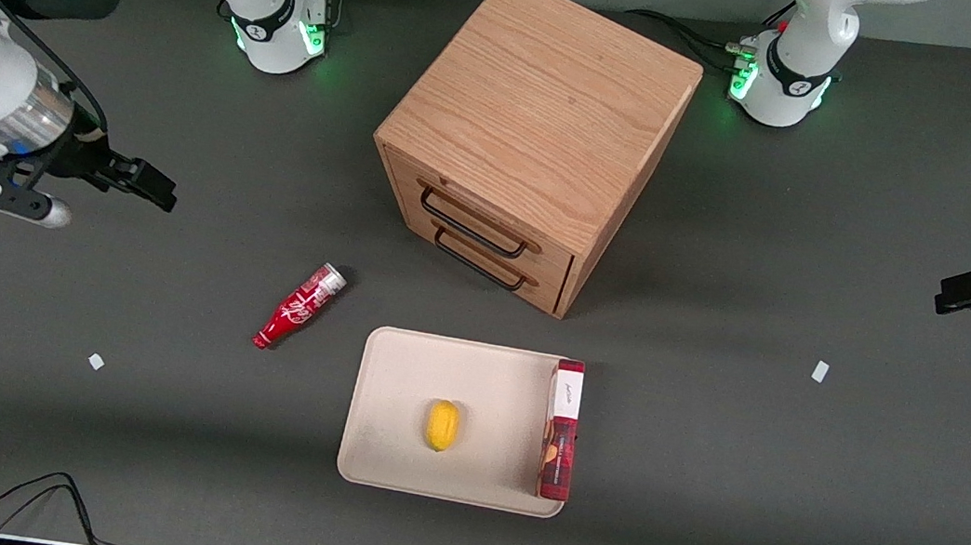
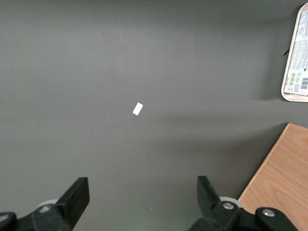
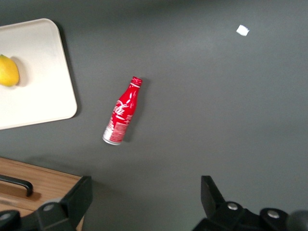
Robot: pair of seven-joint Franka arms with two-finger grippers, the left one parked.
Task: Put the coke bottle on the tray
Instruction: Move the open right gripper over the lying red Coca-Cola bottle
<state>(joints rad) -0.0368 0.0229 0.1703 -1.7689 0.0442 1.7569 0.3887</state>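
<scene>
Nothing is done yet, we judge: our claw (image 1: 143, 182) hangs open and empty above the table (image 1: 793, 501), the bottle (image 1: 299, 305) lies on its side nearer the front camera, apart from it, just beside the tray (image 1: 392, 410). Reaching, gripping and placing remain.

The coke bottle (image 1: 299, 306) lies on the table beside the tray (image 1: 392, 410), which holds a lemon (image 1: 442, 424) and box (image 1: 561, 429); the gripper (image 1: 148, 183) hangs open above the table toward the working arm's end.

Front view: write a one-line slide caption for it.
Coke bottle lies on its side beside the tray holding a lemon and red box; open hand waits above the table.
</scene>
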